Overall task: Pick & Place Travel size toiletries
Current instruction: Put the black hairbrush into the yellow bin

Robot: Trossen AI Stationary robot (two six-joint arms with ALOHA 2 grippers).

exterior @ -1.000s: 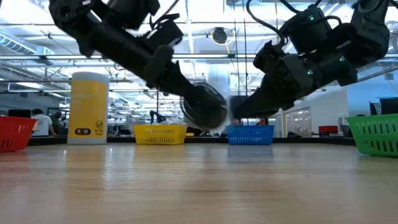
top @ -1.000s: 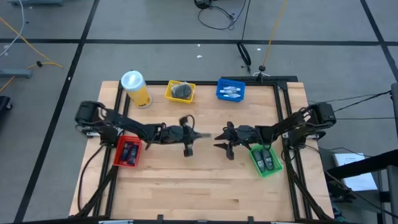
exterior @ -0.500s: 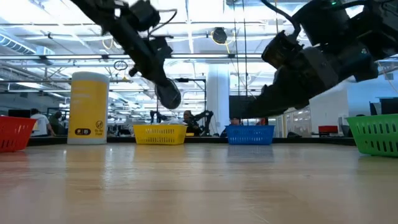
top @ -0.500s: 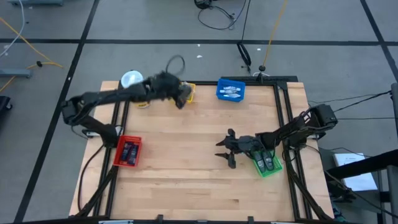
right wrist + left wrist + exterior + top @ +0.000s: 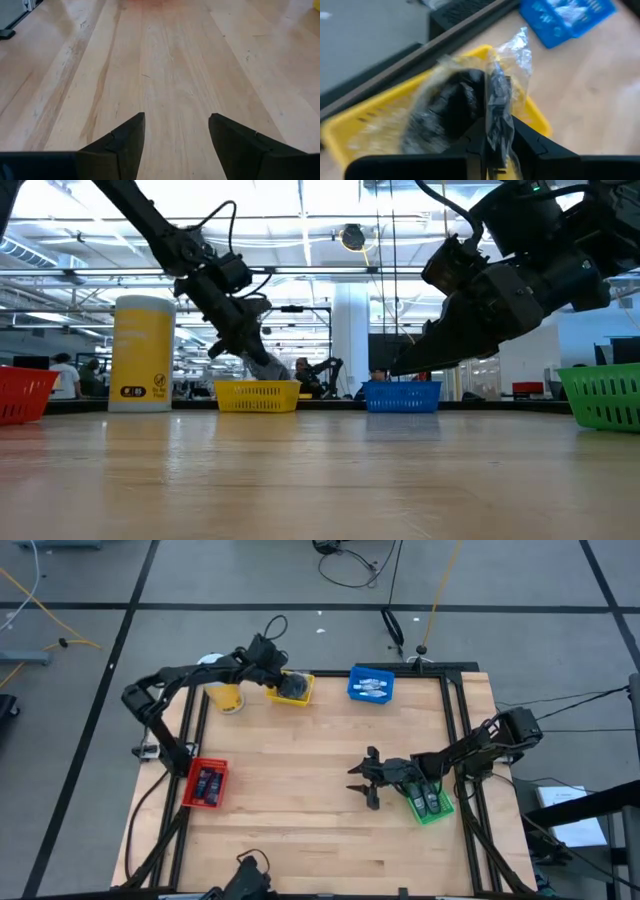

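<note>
My left gripper (image 5: 285, 683) is at the far edge, above the yellow bin (image 5: 292, 690), holding a round grey disc (image 5: 445, 107) in clear plastic wrap. The wrist view shows the disc over the yellow bin (image 5: 350, 135); the low view shows the gripper (image 5: 262, 365) just above the bin's rim (image 5: 257, 387). Whether the disc touches the bin's contents, I cannot tell. My right gripper (image 5: 362, 780) is open above bare table, left of the green bin (image 5: 428, 798). Its wrist view shows the gripper (image 5: 176, 132) with only wood between the fingers. My left gripper pinches the wrapped disc itself, edge-on, between its two fingers. The fingers slant down from the table's left side. The disc hangs ahead of the fingertips over the yellow bin.
A yellow white-lidded canister (image 5: 222, 692) stands left of the yellow bin, partly under my left arm. A blue bin (image 5: 371, 685) with white-blue tubes sits at the far edge. A red bin (image 5: 207, 783) with dark bottles is at the left. The green bin holds dark items.
My left gripper has swung from the table's middle to the far edge, carrying the wrapped disc, and is now over the yellow bin. It has opened slightly. My right gripper has drawn back a little toward the near edge and the green bin, still open.
</note>
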